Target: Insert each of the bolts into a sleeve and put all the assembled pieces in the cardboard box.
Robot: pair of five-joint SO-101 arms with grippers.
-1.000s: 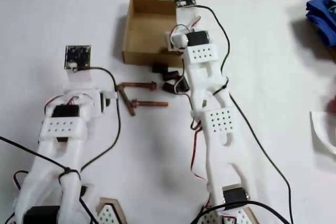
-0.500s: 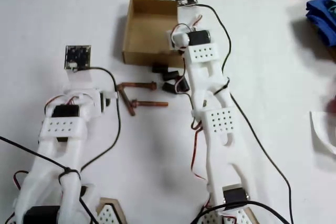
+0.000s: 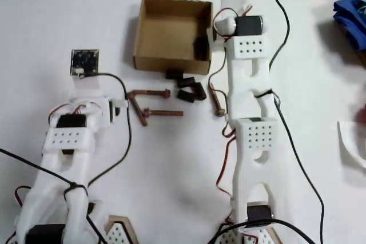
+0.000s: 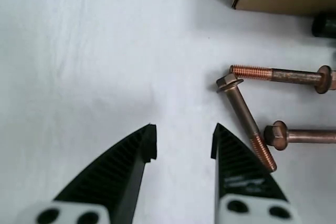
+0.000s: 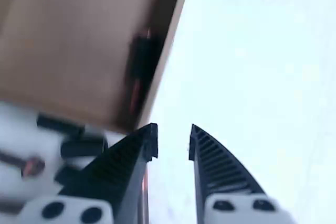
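Observation:
The cardboard box (image 3: pixel 166 30) stands at the table's far middle. An assembled piece (image 3: pixel 200 47), a black sleeve on a bolt, lies inside against the box's right wall (image 5: pixel 140 64). In front of the box lie several loose black sleeves (image 3: pixel 186 87). Three copper bolts (image 3: pixel 151 107) lie left of them, and another bolt (image 3: pixel 217 100) lies beside the right arm. My right gripper (image 5: pixel 172 142) is open and empty, just outside the box's right wall. My left gripper (image 4: pixel 182 142) is open over bare table, left of the bolts (image 4: pixel 245 114).
A blue cloth (image 3: pixel 350 18) lies at the far right edge and a white curved object (image 3: pixel 350 144) at the right edge. Black cables trail from both arms across the white table (image 3: pixel 320 84).
The right arm has swung right, off the box, and the sleeved bolt now lies inside the box. A bolt beside that arm has come into sight. The left arm has not moved.

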